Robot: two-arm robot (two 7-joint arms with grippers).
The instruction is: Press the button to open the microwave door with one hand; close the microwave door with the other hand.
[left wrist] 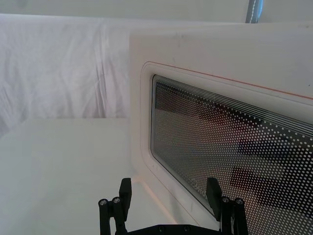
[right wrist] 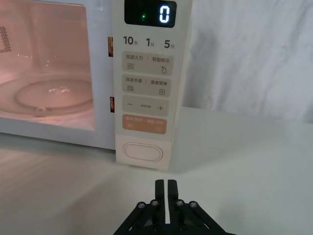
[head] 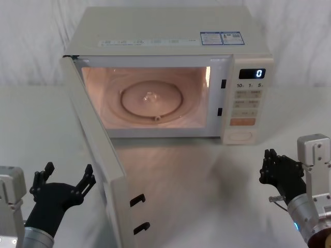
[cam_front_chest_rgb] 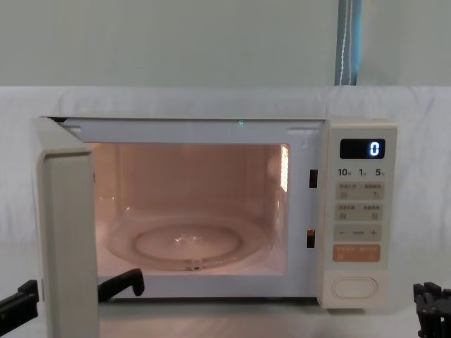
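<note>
While the microwave door [head: 95, 155] stands swung wide open, hinged at the oven's left side, its long axis runs from the hinge toward the near edge of the table [head: 207, 196], with its inner face and two dark latch hooks turned right. The lit cavity shows the glass turntable [head: 151, 99] lying flat inside. Just left of the door's free end sits the left gripper [head: 66, 182], fingers spread wide and holding nothing; in the left wrist view the door's dotted window is close ahead of its fingers [left wrist: 213, 192]. On the far right, the button [right wrist: 143, 152] lies at the bottom of the control panel, its long axis horizontal, facing near. The right gripper [right wrist: 165, 185] sits near and slightly right of it, apart, fingers pressed together and empty. Bare table lies between this gripper and the button, and to the right of the oven.
</note>
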